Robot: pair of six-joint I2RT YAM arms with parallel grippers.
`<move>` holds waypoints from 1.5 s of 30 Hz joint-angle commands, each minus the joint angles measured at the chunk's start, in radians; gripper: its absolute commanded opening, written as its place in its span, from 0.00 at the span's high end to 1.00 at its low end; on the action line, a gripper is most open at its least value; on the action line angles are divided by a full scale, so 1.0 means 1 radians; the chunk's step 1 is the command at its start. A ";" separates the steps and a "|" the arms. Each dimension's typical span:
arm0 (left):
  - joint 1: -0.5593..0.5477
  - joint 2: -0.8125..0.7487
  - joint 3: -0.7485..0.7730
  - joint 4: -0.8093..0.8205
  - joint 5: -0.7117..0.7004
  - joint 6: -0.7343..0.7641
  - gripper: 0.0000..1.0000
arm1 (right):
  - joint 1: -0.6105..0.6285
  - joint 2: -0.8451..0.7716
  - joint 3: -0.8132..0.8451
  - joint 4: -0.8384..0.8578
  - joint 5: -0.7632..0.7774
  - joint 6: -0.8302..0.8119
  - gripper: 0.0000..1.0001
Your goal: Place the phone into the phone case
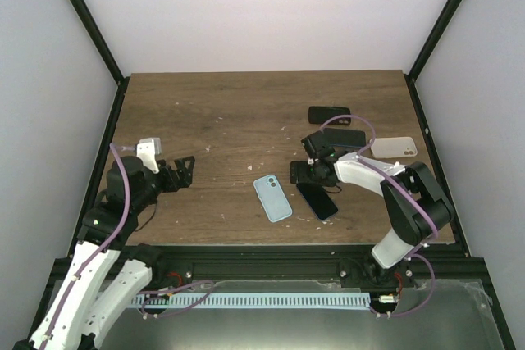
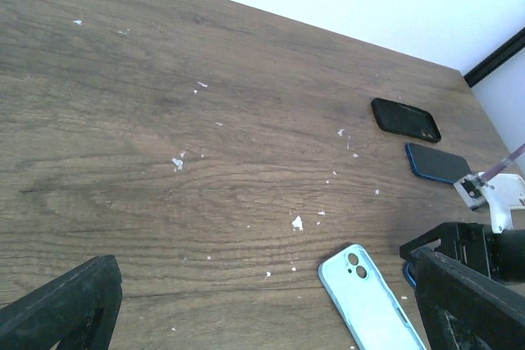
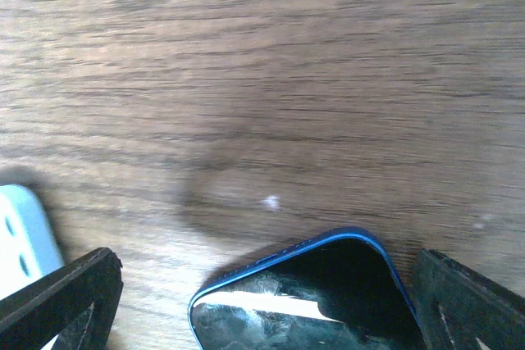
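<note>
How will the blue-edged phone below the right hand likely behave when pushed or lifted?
The phone lies flat on the wooden table, so it would probably slide rather than tip or roll. Its glossy face looks slippery. It seems thin and rigid, so the open right hand may struggle to catch its edges.

I count five flat phone-shaped slabs on one brown wooden table (image 1: 205,120): one light blue rounded-rectangle shell (image 1: 272,198), one blue-rimmed glossy black phone (image 1: 320,202), one matte black slab (image 1: 329,114), one dark blue slab (image 1: 346,138), one pale beige slab (image 1: 394,147). Phones or cases among the far three, can't tell. Two black two-finger grippers: one left gripper (image 1: 184,173), one right gripper (image 1: 312,179)
</note>
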 commanded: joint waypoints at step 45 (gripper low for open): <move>-0.003 -0.010 -0.008 -0.003 -0.019 -0.002 0.01 | 0.092 -0.492 -0.420 -0.001 0.017 0.892 0.00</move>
